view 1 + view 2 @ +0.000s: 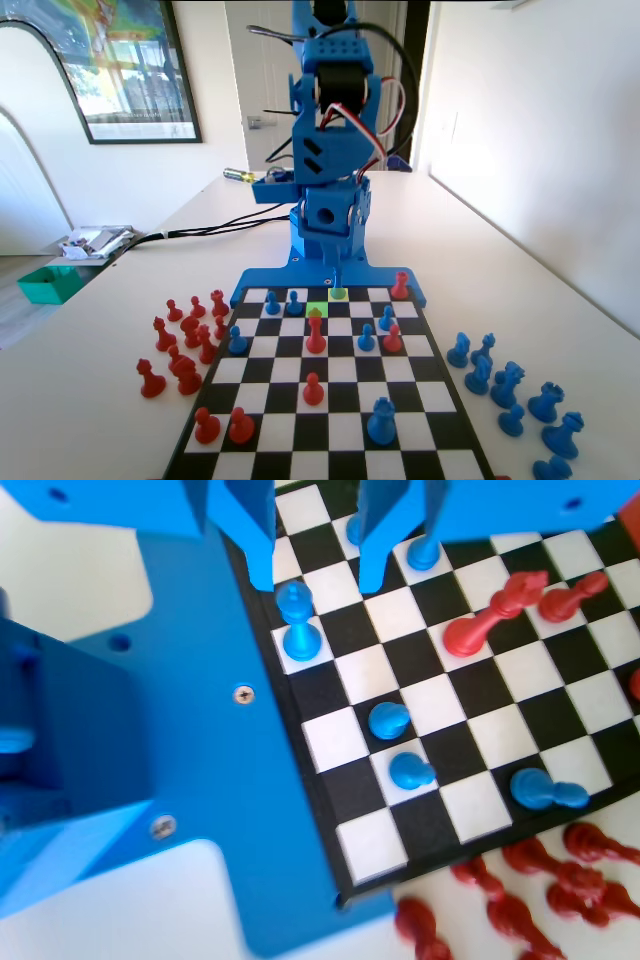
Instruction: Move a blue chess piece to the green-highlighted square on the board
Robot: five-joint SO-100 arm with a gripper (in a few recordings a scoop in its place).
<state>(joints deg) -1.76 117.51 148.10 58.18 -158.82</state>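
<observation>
1. In the wrist view, my gripper (315, 580) is cut off by the top edge, so I cannot tell how far my jaws stand apart.
2. In the fixed view, the green-highlighted square (317, 309) is partly hidden behind a red piece (316, 333).
3. The board (330, 440) is cut off at the bottom edge there.

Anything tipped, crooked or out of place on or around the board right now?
Nothing stands out. Pieces on the board stand upright on their squares. The red pieces and blue pieces beside it stand in loose groups on the table. The tool hangs open, low over the board.
</observation>
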